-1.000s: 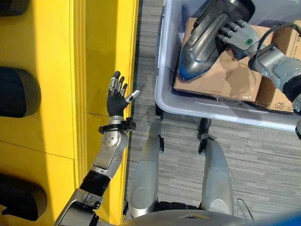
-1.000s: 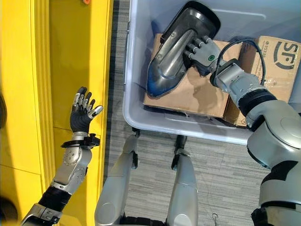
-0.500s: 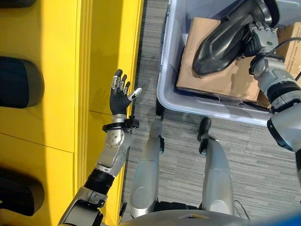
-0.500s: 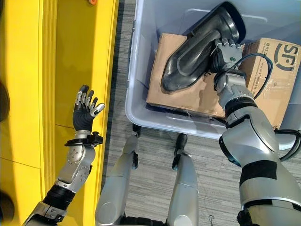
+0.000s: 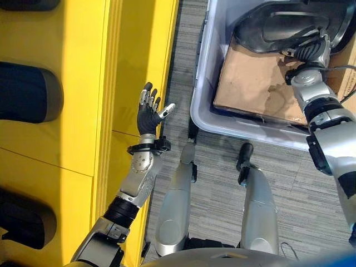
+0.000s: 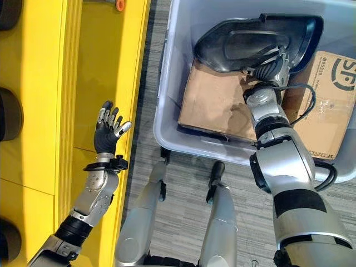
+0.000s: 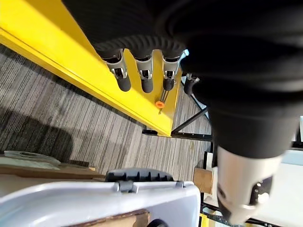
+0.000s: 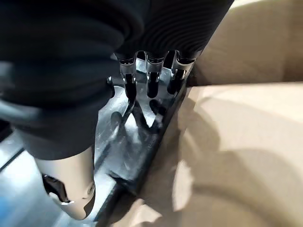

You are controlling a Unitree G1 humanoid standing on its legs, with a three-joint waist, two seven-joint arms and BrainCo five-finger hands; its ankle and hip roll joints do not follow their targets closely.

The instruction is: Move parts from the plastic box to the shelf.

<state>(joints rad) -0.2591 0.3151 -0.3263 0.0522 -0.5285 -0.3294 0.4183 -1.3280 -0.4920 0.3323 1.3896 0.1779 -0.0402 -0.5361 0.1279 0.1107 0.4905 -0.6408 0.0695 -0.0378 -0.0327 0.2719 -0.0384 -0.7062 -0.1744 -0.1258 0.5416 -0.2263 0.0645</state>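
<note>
R hand (image 6: 271,65) has fingers open at the dark part (image 6: 250,44), which rests on the cardboard (image 6: 214,105) inside the plastic box (image 6: 167,128). L hand (image 5: 148,108) is open, empty, in front of the yellow shelf (image 5: 72,83). To do it well: get a firm grip, lift clear of the box wall before swinging to the shelf, and support w/ L hand, as the part looks bulky.

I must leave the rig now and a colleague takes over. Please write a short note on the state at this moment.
Right hand: fingers open at the dark shiny part, not holding it; it lies on the cardboard boxes inside the grey plastic box.
Left hand: open, holding nothing, raised beside the yellow shelf.
Done: the right hand is at the part, but it is not yet gripped and still rests on the cardboard.
Left: grip the part, carry it out of the plastic box and place it on the shelf. Dark rounded shapes show in the shelf at the far left; I cannot tell what they are.
</note>
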